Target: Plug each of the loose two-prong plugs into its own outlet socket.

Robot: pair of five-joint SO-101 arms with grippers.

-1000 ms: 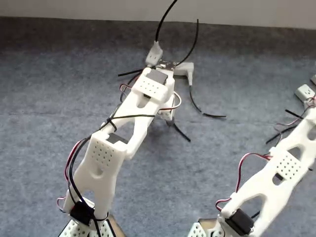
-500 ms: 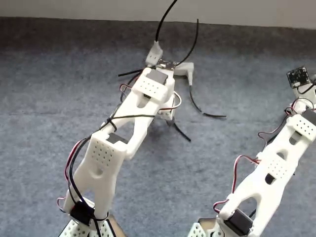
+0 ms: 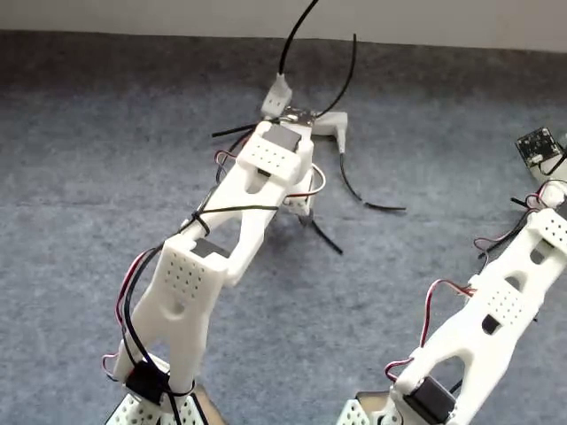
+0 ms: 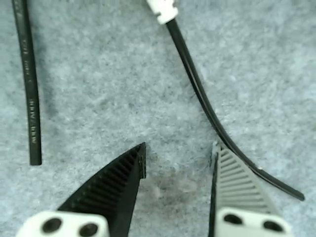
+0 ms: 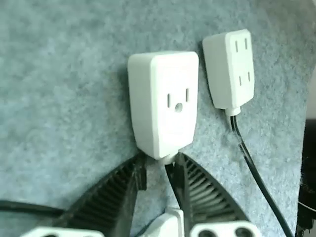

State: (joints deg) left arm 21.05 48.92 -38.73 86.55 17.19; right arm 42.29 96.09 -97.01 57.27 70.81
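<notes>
Two arms lie over a grey, felt-like carpet (image 3: 89, 177). At the left, my left arm (image 3: 182, 292) runs up the middle of the high view and hides its own gripper, so I judge from the wrist camera. The left gripper (image 4: 177, 158) is spread wide, its ribbed black fingers (image 4: 126, 173) holding nothing, with bare carpet between them. One black cable (image 4: 207, 108) passes just beside a fingertip and ends in a white plug (image 4: 162, 11), which is cut by the frame edge; its prongs I cannot see. A separate cable piece (image 4: 27, 79) lies well apart. Further right, the right arm (image 3: 500, 310) ends at the frame edge. The right gripper (image 5: 158, 170) has its jaws drawn narrow, still closing around the short stub at the end of a smooth, rounded white outlet block (image 5: 163, 103). Just beside it lies a second, slimmer outlet (image 5: 229, 69) with a thin black cord (image 5: 252, 168); the two are not touching.
</notes>
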